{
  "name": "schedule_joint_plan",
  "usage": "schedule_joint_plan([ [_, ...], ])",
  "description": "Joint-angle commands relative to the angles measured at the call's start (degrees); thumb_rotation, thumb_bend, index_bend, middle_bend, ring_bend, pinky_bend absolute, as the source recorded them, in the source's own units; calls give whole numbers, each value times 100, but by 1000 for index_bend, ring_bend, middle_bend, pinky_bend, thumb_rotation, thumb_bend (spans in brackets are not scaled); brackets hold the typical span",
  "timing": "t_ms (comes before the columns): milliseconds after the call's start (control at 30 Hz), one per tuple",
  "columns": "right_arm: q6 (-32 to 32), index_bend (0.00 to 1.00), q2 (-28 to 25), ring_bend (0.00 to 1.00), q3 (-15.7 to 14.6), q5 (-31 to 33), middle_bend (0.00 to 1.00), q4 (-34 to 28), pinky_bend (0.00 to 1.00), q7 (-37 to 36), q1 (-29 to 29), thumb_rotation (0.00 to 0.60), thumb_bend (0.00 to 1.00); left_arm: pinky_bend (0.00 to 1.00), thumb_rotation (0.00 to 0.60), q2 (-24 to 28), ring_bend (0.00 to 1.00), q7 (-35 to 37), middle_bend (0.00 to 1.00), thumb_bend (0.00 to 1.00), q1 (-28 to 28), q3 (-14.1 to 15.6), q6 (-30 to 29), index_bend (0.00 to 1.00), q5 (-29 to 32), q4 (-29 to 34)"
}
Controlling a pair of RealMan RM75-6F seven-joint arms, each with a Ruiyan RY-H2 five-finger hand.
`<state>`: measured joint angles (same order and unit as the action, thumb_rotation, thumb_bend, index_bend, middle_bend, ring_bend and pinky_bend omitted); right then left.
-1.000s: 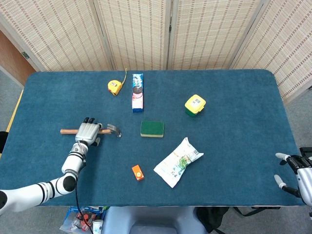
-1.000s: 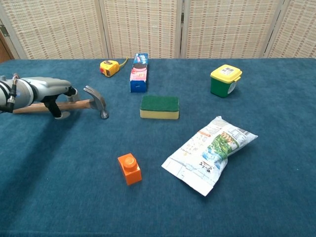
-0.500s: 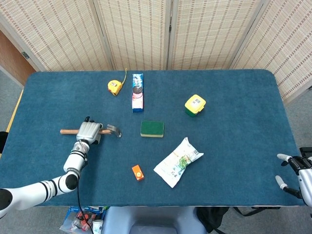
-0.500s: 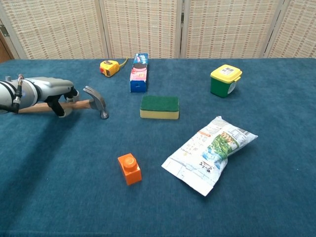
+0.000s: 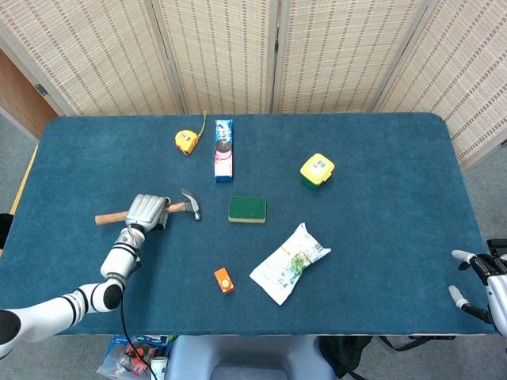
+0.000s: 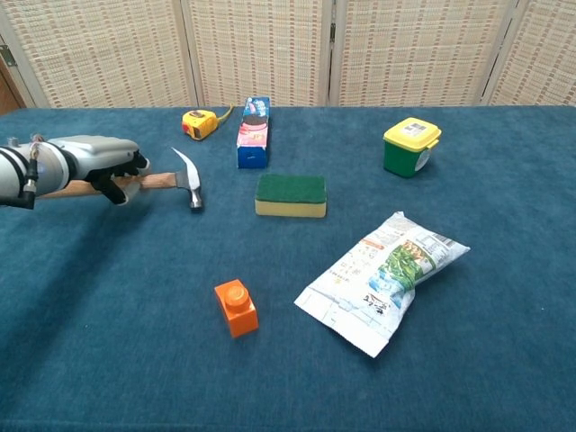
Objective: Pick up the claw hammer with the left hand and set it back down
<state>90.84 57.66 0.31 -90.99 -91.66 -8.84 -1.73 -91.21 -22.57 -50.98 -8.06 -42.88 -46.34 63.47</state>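
Observation:
The claw hammer has a wooden handle and a steel head. My left hand grips the handle near the middle, fingers wrapped around it. In the chest view the head hangs slightly above the blue cloth, pointing right, with the handle's end sticking out to the left. My right hand shows only at the right edge of the head view, low beside the table's front corner, fingers spread and holding nothing.
On the blue table lie a yellow tape measure, a blue snack box, a green sponge, a yellow-lidded green tub, a crinkled snack bag and an orange brick.
My left hand closed around the hammer's handle and raised it; the head has turned and now sits higher and slightly rightward. The right hand barely moved at the edge.

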Motion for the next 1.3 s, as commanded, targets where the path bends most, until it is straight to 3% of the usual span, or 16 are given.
schedule_joint_plan([
  [33, 15, 272, -7, 265, 5, -7, 430, -9, 280, 5, -5, 600, 282, 707, 600, 94, 621, 1548, 750, 611, 276, -96, -193, 642, -1419, -103],
  [200, 2, 272, 2, 266, 4, -25, 430, -19, 281, 18, 3, 600, 283, 818, 600, 204, 634, 3459, 753, 611, 389, -47, -736, 642, -2862, -129],
  [400, -25, 272, 8, 265, 2, -58, 431, -45, 281, 54, 27, 600, 283, 907, 600, 36, 653, 4500, 752, 611, 348, 75, -1556, 633, -3847, -443],
  [600, -40, 272, 9, 265, 0, -52, 430, -56, 281, 72, 29, 600, 282, 988, 600, -223, 717, 4389, 752, 611, 150, 103, -1961, 637, -4293, -794],
  [900, -63, 272, 26, 265, -4, -19, 431, -36, 281, 66, 19, 600, 282, 1000, 600, -705, 830, 3360, 797, 610, -53, 60, -2188, 656, -4426, -1432],
  [1300, -76, 272, 49, 265, -9, 15, 431, 35, 281, 9, 3, 600, 283, 1000, 600, -1027, 853, 2909, 821, 611, -136, 160, -2077, 665, -4396, -2015],
])
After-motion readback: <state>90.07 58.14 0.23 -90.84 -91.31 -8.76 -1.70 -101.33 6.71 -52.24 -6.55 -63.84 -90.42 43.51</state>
